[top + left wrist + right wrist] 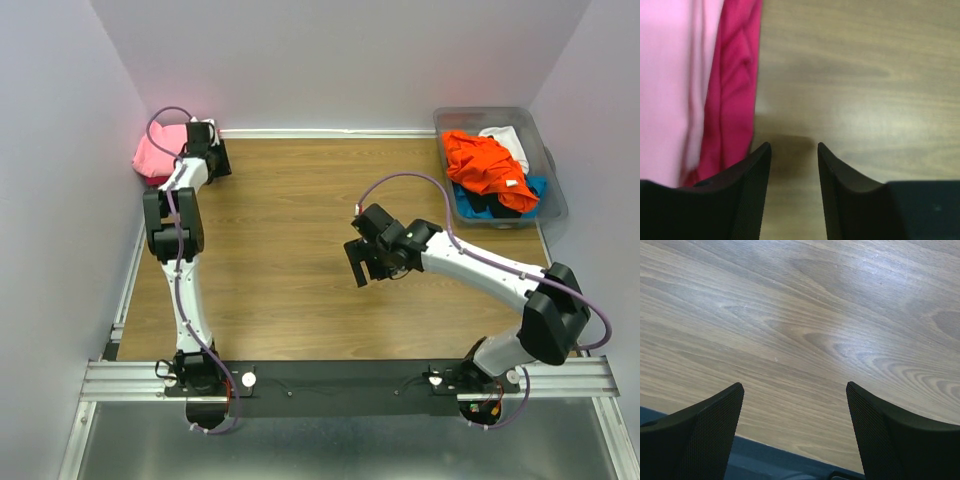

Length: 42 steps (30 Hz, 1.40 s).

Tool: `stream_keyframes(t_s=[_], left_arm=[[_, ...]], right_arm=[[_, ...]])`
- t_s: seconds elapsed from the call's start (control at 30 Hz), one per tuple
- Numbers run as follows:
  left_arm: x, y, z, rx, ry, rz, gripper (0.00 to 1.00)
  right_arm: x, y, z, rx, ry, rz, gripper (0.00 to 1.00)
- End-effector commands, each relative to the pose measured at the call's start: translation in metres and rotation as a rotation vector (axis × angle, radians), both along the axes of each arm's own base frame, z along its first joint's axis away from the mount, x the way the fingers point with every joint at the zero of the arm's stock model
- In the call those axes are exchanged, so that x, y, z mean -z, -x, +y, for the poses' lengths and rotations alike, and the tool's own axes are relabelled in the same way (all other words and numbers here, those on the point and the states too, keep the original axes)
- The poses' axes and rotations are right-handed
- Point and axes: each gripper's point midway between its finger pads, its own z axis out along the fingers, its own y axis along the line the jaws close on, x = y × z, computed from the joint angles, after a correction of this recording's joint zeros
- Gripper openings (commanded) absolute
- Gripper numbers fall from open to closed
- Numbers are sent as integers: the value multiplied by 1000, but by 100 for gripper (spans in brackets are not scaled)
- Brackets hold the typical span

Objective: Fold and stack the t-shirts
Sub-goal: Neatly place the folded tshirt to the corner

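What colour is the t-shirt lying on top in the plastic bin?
The top t-shirt is bright orange, best seen in the top external view.

Upper left: light pink cloth t-shirt (667, 85), magenta cloth t-shirt (735, 90). Upper right: orange cloth t-shirt (485, 165). Brown wood-grain tabletop (290, 240).

2 arms (178, 225) (480, 265), 1 bin (484, 111), 6 tees, 1 ea: light pink (670, 75), magenta (735, 85), orange (485, 165), white (510, 140), blue (537, 186), black (480, 205).

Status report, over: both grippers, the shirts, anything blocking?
Left gripper open, empty, beside magenta shirt and light pink shirt. Right gripper open, empty, over table. Orange shirt in bin. Nothing blocking.
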Motion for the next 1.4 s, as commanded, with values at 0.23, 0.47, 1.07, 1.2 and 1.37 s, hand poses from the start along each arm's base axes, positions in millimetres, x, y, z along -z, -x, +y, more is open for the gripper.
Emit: stream_keyframes(t_s=[0.23, 0.47, 1.07, 1.2, 1.37], left_arm=[[-94, 14, 74, -287, -354, -157, 57], [-57, 4, 88, -278, -457, -64, 57], [-6, 2, 77, -189, -435, 105, 43], [-4, -1, 71, -158, -407, 101, 27], [-1, -1, 56, -134, -332, 91, 13]], right_arm=[[-4, 0, -7, 54, -28, -34, 90], [-5, 1, -6, 54, -35, -32, 90], [-5, -2, -3, 70, -41, -30, 90], [-5, -2, -3, 69, -38, -31, 90], [-6, -3, -3, 67, -38, -34, 90]])
